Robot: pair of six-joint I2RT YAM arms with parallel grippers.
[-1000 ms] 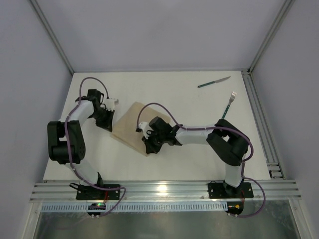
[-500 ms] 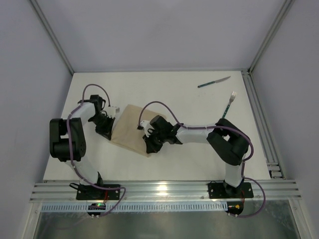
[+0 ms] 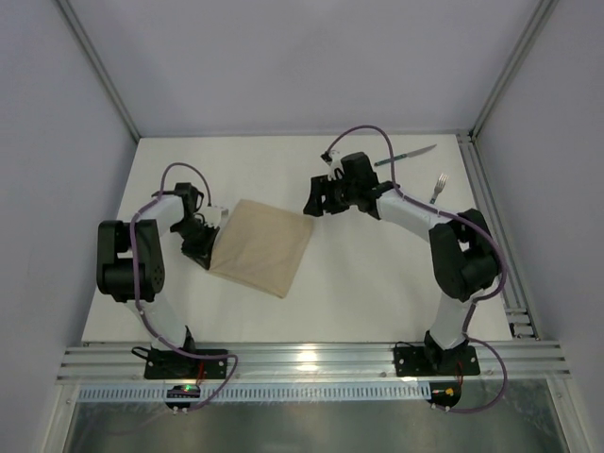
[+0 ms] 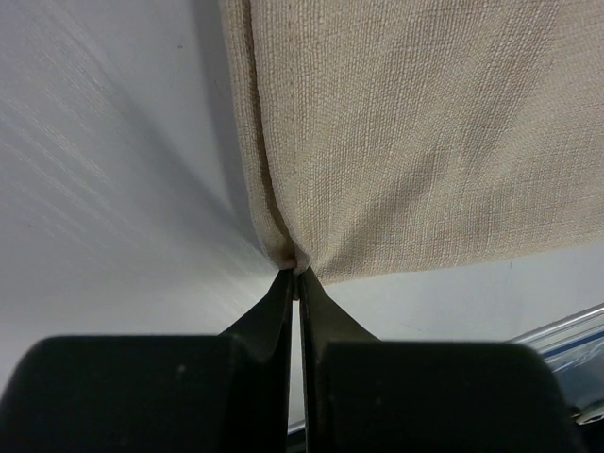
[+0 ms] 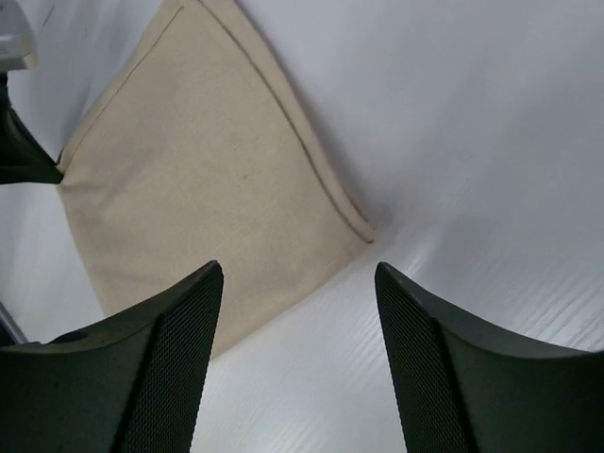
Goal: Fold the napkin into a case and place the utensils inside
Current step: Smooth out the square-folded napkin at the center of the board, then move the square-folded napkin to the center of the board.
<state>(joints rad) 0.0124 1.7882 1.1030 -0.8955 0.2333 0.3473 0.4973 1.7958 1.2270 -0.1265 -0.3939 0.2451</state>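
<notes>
The napkin [image 4: 406,132] is a matt beige cloth of coarse plain weave with a stitched hem, lying on a white bench [image 4: 113,170] of smooth, faintly streaked, low-sheen finish. The jaws of the right gripper [image 5: 297,274] are black with a fine dotted grip texture on their inner faces; those of the left gripper [image 4: 295,276] look smooth, matt and black. At upper right of the overhead view, the knife [image 3: 406,156] and fork [image 3: 438,187] show bright metal, and brushed metal rails [image 3: 311,359] line the bottom.

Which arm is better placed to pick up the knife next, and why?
Likely the right: the right gripper is open, empty and nearer the knife; the left gripper is shut on the napkin at its corner.
</notes>
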